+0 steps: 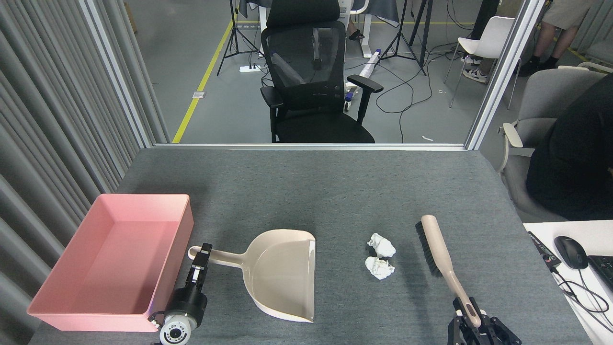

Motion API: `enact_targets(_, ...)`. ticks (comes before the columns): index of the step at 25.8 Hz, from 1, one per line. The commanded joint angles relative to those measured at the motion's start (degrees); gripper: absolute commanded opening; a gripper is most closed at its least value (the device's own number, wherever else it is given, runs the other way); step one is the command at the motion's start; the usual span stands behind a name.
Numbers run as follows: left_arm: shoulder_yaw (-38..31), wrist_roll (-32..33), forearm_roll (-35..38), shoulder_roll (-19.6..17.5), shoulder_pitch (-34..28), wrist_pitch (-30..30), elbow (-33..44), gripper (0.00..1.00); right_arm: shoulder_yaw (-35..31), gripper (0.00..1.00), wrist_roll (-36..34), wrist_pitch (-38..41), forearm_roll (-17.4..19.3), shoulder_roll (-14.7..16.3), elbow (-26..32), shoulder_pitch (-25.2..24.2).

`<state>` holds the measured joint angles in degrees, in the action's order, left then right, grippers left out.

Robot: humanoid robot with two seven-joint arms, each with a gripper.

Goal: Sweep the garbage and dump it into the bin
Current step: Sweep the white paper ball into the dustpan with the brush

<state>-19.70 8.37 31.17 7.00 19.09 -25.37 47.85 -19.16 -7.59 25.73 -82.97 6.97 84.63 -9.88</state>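
Your left gripper [200,258] sits at the looped end of the beige dustpan [282,273] handle, right beside the near-right corner of the pink bin [45,297]; its dark fingers reach over the handle, but from this angle you cannot tell whether they are closed on it or merely resting around it. Your right gripper [468,314] is clamped on the lower end of the brush [438,249] handle, with the brush angled up and to the left so its black bristles face the garbage. The two crumpled white paper wads [380,256] lie touching or nearly touching each other on the grey table [335,191], between the open mouth of the dustpan and the brush, a little closer to the brush. The dustpan lies flat with its wide edge turned toward the wads. The bin rests at the table's left edge with nothing visible inside. Beyond the table stands a black office chair [313,81].
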Motion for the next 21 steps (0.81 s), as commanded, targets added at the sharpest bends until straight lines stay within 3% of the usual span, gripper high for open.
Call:
enact_targets(1, -0.43, 1.03, 0.2, 0.2, -0.02, -3.02, -0.12, 0.14, 0.0, 0.05, -0.23, -0.07, 0.0, -0.47, -0.08, -0.14)
enact_targets(4, -0.52, 1.12, 0.29, 0.12, -0.11, -3.81, -0.12, 0.1, 0.09, 0.05, -0.23, -0.15, -0.09, -0.47, -0.17, -0.14)
enact_targets(15, -0.16, 0.07, 1.61, 0.12, -0.2, -6.01, 0.23, 0.1, 4.57, 0.0, 0.21, -0.86, -0.7, 0.15, -4.21, 1.88)
enact_targets(21, -0.16, -0.02, 1.87, 0.2, -0.46, -7.33, 0.23, 0.1, 9.67, 0.0, 0.03, -2.44, -0.62, -2.66, -6.15, 2.32)
